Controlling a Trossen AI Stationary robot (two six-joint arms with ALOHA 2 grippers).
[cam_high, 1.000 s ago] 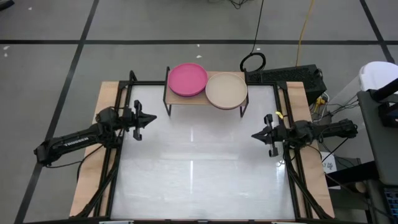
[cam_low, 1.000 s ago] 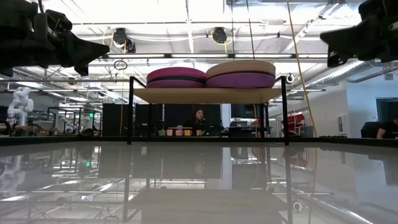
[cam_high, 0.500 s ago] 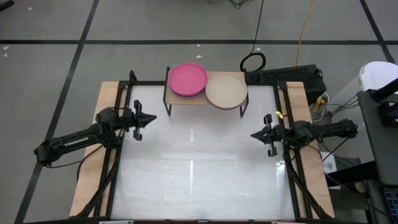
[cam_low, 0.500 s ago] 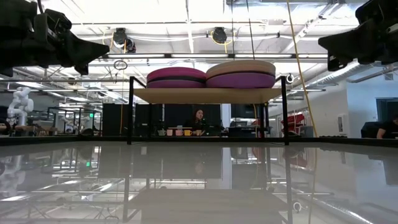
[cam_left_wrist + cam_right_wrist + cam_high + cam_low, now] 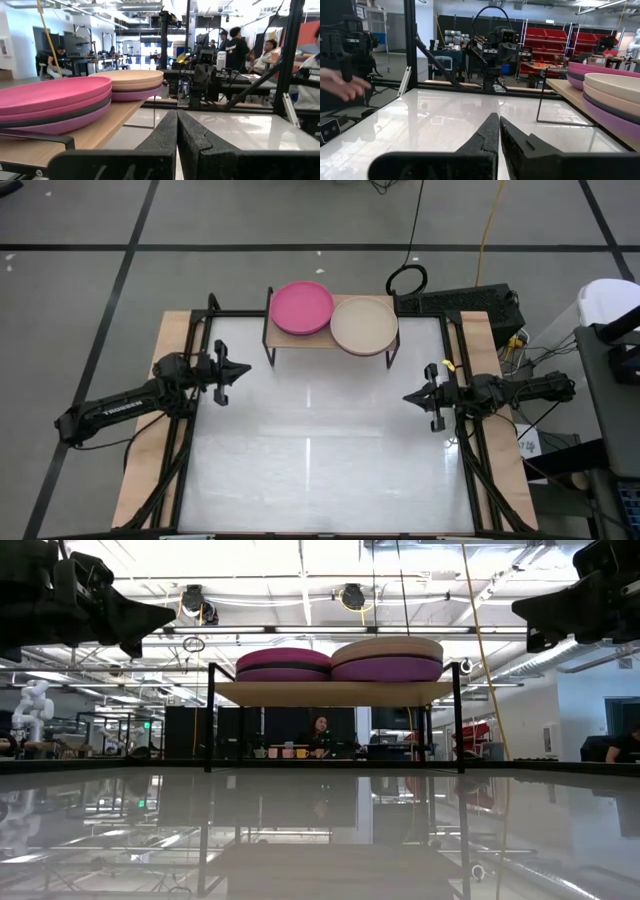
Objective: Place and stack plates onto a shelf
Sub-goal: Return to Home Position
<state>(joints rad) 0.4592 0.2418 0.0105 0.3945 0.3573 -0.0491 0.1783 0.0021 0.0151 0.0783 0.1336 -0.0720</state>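
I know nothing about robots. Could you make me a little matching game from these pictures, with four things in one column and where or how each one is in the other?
1. pink plate
2. beige plate
3. shelf
4. left gripper

A. shut and empty, at the table's left edge
B. top plate on the right arm's side
C. wood top on black legs, at the table's far edge
D. top plate on the left arm's side

Pairs: 1-D, 2-B, 3-C, 4-A.
The right gripper is likewise shut and empty, at the right edge.

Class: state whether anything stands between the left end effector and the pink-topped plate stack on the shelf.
Nothing visible does: the left end effector hangs front-left of the shelf, with only open space toward the pink-topped plate stack.
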